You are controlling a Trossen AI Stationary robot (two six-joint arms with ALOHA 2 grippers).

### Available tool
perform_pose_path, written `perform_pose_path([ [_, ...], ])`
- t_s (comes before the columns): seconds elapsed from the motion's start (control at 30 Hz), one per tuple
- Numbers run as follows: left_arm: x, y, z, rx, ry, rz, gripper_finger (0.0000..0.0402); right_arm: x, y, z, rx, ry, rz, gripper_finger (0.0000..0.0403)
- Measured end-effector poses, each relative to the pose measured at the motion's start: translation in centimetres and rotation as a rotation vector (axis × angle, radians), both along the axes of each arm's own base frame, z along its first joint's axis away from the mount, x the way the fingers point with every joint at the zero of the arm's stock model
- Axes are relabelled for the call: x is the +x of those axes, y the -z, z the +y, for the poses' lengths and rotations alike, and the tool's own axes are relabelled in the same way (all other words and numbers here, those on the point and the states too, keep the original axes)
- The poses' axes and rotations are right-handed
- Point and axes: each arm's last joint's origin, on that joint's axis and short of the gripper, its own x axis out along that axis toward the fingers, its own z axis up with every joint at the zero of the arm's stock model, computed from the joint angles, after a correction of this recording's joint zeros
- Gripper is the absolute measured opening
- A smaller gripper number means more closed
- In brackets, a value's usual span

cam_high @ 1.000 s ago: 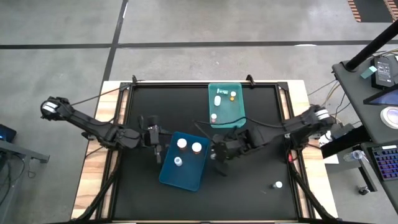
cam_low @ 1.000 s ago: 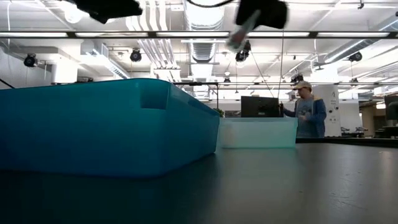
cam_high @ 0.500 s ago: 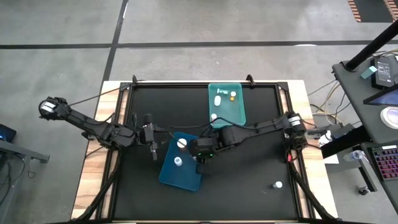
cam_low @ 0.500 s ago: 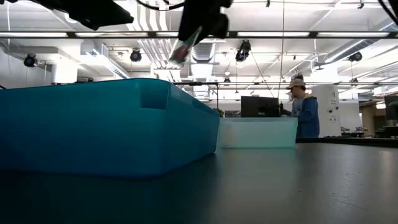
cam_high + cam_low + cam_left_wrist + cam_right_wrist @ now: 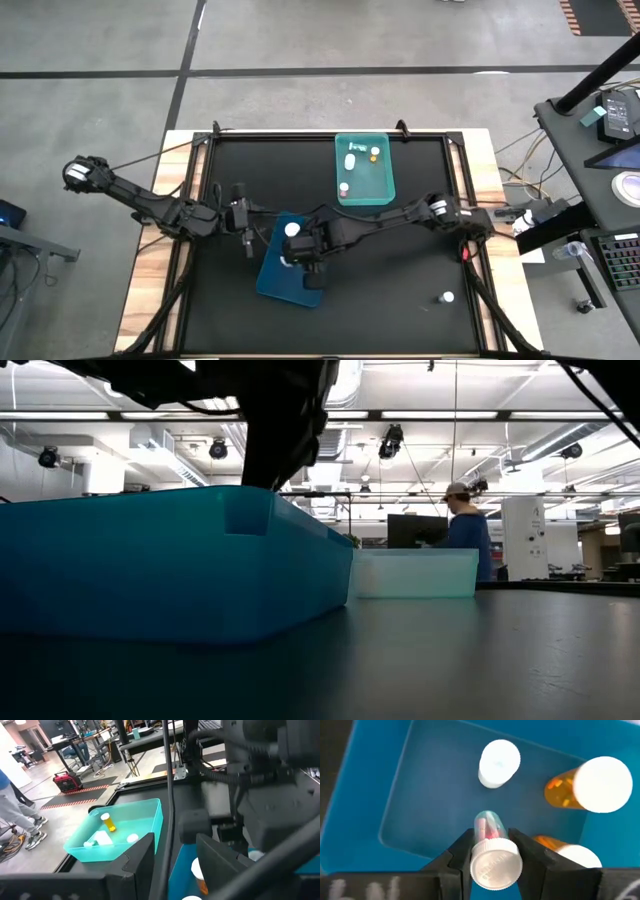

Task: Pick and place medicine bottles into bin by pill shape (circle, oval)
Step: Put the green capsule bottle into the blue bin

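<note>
My right gripper [image 5: 298, 262] reaches over the blue bin [image 5: 275, 285] and is shut on a small clear bottle with a white cap [image 5: 492, 855]. In the bin below it are a white bottle [image 5: 499, 762] and two amber bottles with white caps [image 5: 600, 782]. The teal bin [image 5: 365, 190] at the far middle holds several small bottles. One white bottle [image 5: 447, 297] stands on the mat at the near right. My left gripper [image 5: 246, 238] is open and empty just left of the blue bin. My right gripper pinches the clear bottle between its two fingers [image 5: 462, 852], at the bottle's upper body [image 5: 487, 832] just under the cap. The fingers point down into the blue bin from above. The bottle's cap faces the wrist and its bottom points at the bin's floor.
The black mat has free room right of the blue bin and along the near edge. In the low view the blue bin's wall [image 5: 170, 560] fills the left and the teal bin [image 5: 415, 572] stands behind it. A person [image 5: 465, 535] stands in the room beyond the table.
My right gripper has gone toward the table's left edge with the clear bottle, from beside the blue bin's right side to over the bin. It has then gone down behind the bin's wall. It stays shut on the bottle.
</note>
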Motion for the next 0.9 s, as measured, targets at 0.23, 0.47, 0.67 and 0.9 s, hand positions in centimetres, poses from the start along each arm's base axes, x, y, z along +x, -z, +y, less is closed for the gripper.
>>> perform_pose_path([
  [0.23, 0.0, 0.0, 0.0, 0.001, 0.001, 0.001, 0.0130, 0.6, 2.6, -0.2, -0.027, -0.023, 0.075, 0.0102],
  [0.47, 0.0, 0.0, 0.0, 0.001, 0.001, 0.000, 0.0130, 0.5, 3.3, -0.3, -0.036, -0.027, 0.106, 0.0102],
  [0.67, 0.0, 0.0, 0.0, 0.001, 0.001, 0.000, 0.0130, 0.6, 3.8, -0.3, -0.040, -0.037, 0.109, 0.0102],
  [0.9, 0.0, 0.0, 0.0, -0.001, 0.001, -0.002, 0.0130, 0.7, 4.8, -0.3, -0.043, -0.032, 0.139, 0.0128],
])
